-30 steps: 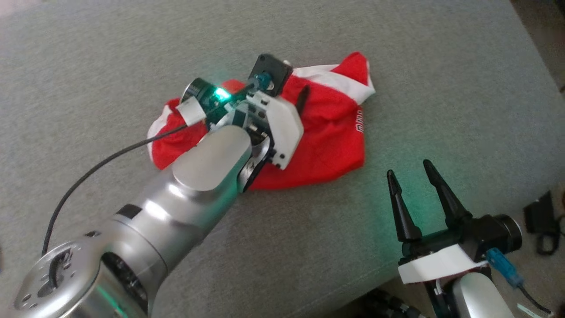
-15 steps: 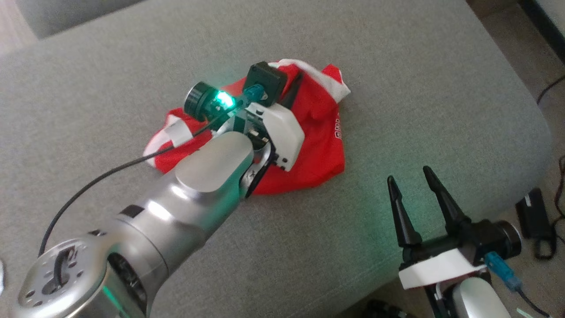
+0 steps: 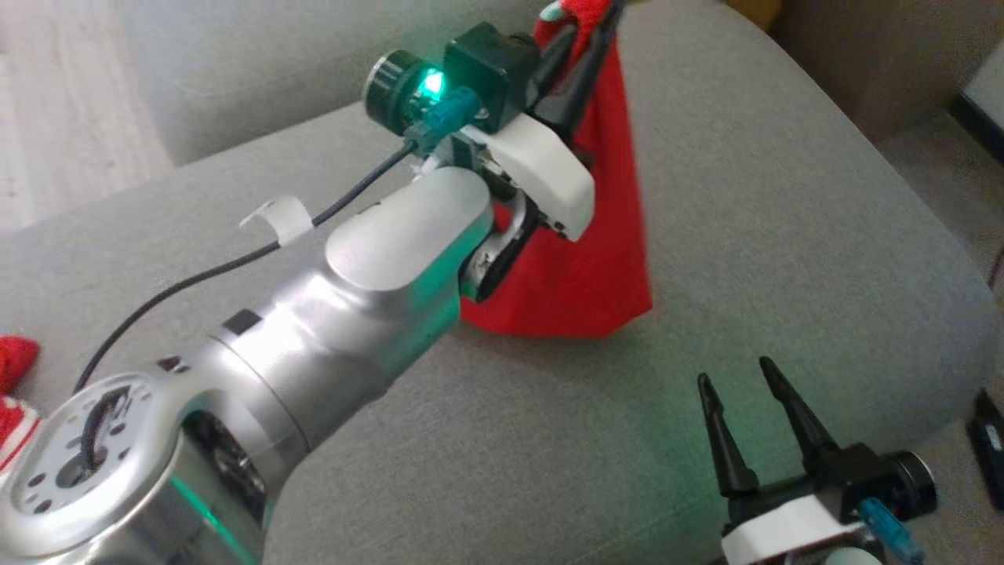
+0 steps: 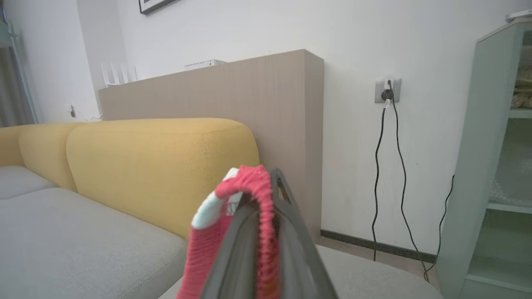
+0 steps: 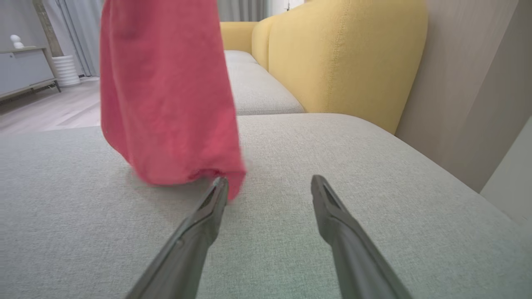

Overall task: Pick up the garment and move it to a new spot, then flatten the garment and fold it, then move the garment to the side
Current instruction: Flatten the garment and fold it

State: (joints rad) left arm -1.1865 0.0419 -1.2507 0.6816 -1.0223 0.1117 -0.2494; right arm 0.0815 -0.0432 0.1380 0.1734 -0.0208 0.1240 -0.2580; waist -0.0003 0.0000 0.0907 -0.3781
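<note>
The red garment [image 3: 604, 235] with white trim hangs in a long drape from my left gripper [image 3: 584, 35], which is shut on its upper edge, high over the grey sofa seat [image 3: 784, 235]. Its lower hem seems to just reach the cushion. In the left wrist view the red knit edge [image 4: 259, 195] is pinched between the dark fingers [image 4: 291, 249]. The right wrist view has the garment [image 5: 166, 91] hanging ahead and to the left. My right gripper [image 3: 737, 377] stands open near the seat's front edge, nothing between its fingers.
Another red and white cloth [image 3: 14, 384] lies at the far left edge. A yellow sofa back [image 5: 345, 54] rises behind the seat, with a wooden panel [image 4: 257, 95] beside it. Cables [image 4: 384, 166] hang from a wall socket. A pale shelf unit [image 4: 490, 166] stands to the right.
My left gripper shut on the garment and lifted it off the cushion, so it now hangs instead of lying crumpled. The head camera tilted up. The right gripper stayed open in place.
</note>
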